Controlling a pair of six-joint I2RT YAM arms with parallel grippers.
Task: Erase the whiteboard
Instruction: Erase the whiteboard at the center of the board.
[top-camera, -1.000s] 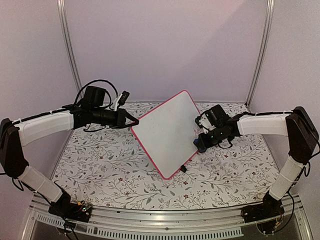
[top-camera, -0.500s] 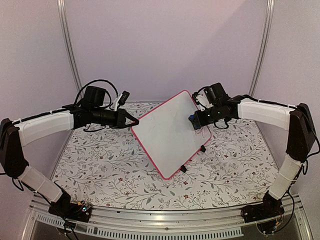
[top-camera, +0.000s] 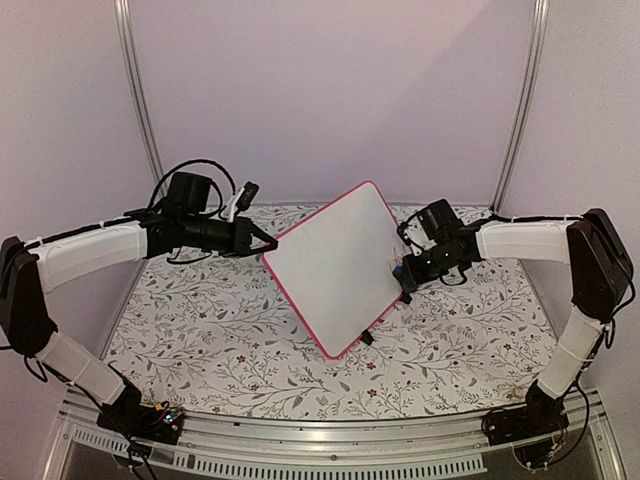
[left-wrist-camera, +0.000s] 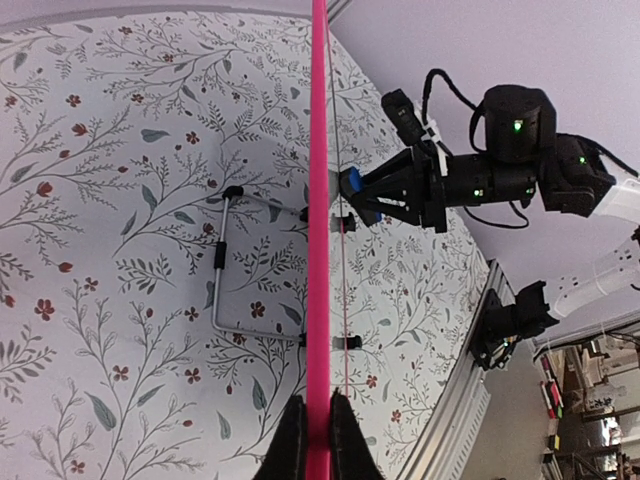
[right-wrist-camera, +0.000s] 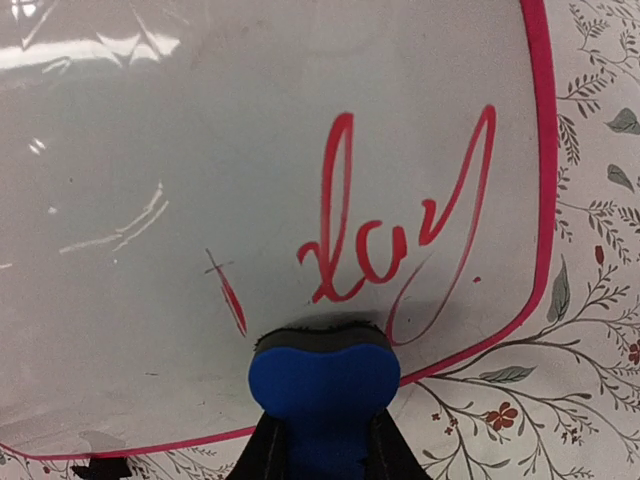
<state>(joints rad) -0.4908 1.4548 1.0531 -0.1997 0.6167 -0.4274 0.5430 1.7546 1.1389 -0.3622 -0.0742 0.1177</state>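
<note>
The whiteboard (top-camera: 335, 265), white with a pink-red frame, stands tilted above the floral table. My left gripper (top-camera: 268, 243) is shut on its left frame edge; in the left wrist view the frame (left-wrist-camera: 319, 200) runs edge-on between the jaws of the left gripper (left-wrist-camera: 318, 442). My right gripper (top-camera: 405, 270) is shut on a blue eraser (right-wrist-camera: 323, 385), and the eraser's dark felt face presses on the board (right-wrist-camera: 200, 150) near its lower right corner. Red handwriting (right-wrist-camera: 400, 240) lies just above the eraser. The eraser (left-wrist-camera: 350, 185) also shows against the board from the side.
A bent wire stand (left-wrist-camera: 220, 270) hangs off the board's back, over the floral tablecloth (top-camera: 200, 320). Two black clip feet (top-camera: 367, 338) sit on the board's lower right edge. Walls and metal posts (top-camera: 520, 110) close in the back and sides.
The right gripper, with the eraser, swept up the board's right edge and has come back down to the lower right. The left gripper and the board have stayed still.
</note>
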